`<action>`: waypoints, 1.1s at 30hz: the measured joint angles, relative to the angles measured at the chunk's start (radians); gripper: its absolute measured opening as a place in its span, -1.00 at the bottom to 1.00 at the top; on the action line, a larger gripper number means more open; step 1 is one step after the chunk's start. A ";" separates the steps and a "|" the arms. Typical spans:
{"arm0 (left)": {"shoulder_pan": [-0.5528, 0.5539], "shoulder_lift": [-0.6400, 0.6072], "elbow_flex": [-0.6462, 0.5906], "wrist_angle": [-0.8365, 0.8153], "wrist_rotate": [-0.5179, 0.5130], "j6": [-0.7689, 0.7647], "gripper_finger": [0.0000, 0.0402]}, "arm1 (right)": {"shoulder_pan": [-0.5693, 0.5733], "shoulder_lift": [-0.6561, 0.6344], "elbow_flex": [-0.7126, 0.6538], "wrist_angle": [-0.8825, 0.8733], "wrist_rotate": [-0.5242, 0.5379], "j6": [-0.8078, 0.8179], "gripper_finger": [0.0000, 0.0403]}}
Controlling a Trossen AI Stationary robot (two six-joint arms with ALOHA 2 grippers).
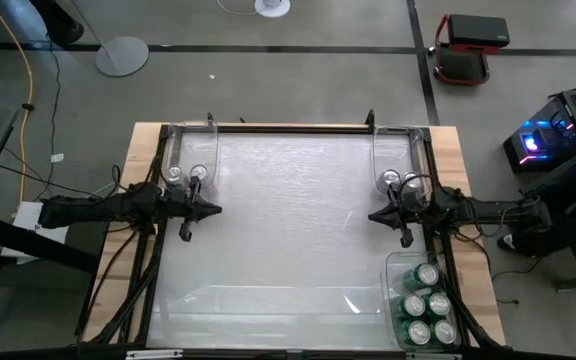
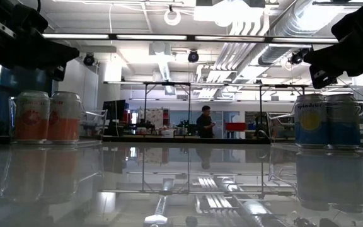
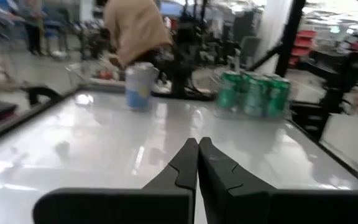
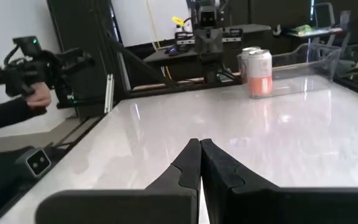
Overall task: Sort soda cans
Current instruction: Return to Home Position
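Two orange cans (image 1: 185, 176) (image 2: 48, 116) (image 4: 258, 71) stand upright in the clear bin at the table's far left. Two blue-and-yellow cans (image 1: 400, 181) (image 2: 326, 120) (image 3: 138, 85) stand in the clear bin at the far right. Several green cans (image 1: 426, 303) (image 3: 253, 93) stand in a clear bin at the near right corner. My left gripper (image 1: 218, 209) (image 3: 197, 145) hovers shut just inside the left cans. My right gripper (image 1: 372, 216) (image 4: 199, 145) hovers shut just inside the right cans. Neither touches a can.
A glossy white table top (image 1: 288, 230) lies open between the two arms. A dark frame (image 1: 288, 127) runs along the far edge. A person (image 3: 134, 28) stands beyond the table; a hand holding a black device (image 4: 27, 71) shows at the side.
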 joint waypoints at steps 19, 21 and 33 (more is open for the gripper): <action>-0.017 -0.030 -0.004 -0.017 0.012 0.036 -1.00 | 0.000 -0.077 0.001 0.017 -0.139 -0.015 -1.00; -0.017 -0.018 -0.004 -0.018 0.005 0.016 -1.00 | 0.000 -0.077 0.001 0.017 -0.133 -0.013 -1.00; -0.017 -0.009 -0.004 -0.019 0.004 -0.007 -1.00 | 0.000 -0.077 0.002 0.013 -0.108 -0.016 -1.00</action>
